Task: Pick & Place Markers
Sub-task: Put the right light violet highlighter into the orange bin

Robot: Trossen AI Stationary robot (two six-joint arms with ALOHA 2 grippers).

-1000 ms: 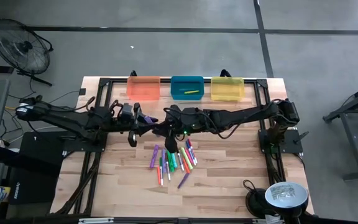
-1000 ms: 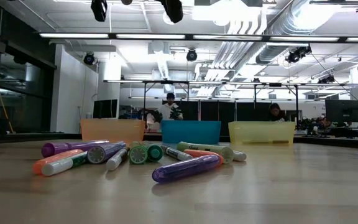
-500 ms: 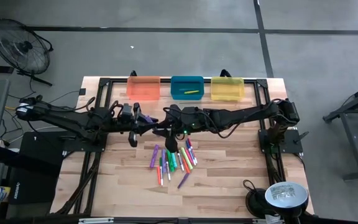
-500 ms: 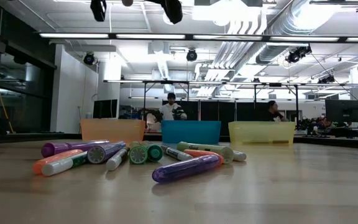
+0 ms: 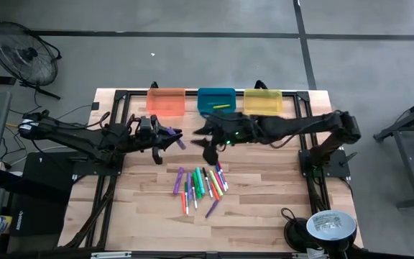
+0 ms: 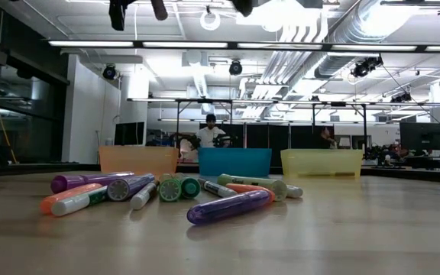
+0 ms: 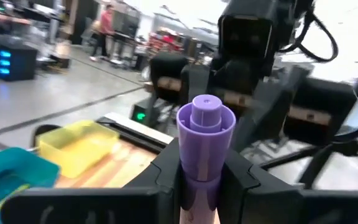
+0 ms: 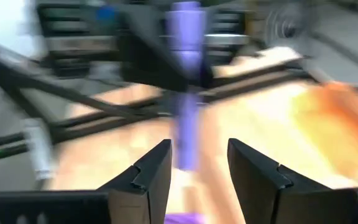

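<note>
Wooden table (image 5: 264, 208) — the heap of markers (image 5: 201, 185) lies as before, but the arms have drawn apart above it. Left gripper (image 7: 201, 171) keeps a purple marker (image 7: 205, 137) clamped between its fingers; right gripper (image 8: 197, 165) has backed off toward the blue bin (image 5: 216, 101), fingers apart, empty.

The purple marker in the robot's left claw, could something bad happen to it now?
Maybe. The left gripper pinches the purple marker only around its middle, above the table, so it might slip and fall. The right gripper, open, is close in front of it and could bump it. The bins sit farther back, so a dropped marker would likely miss them.
</note>
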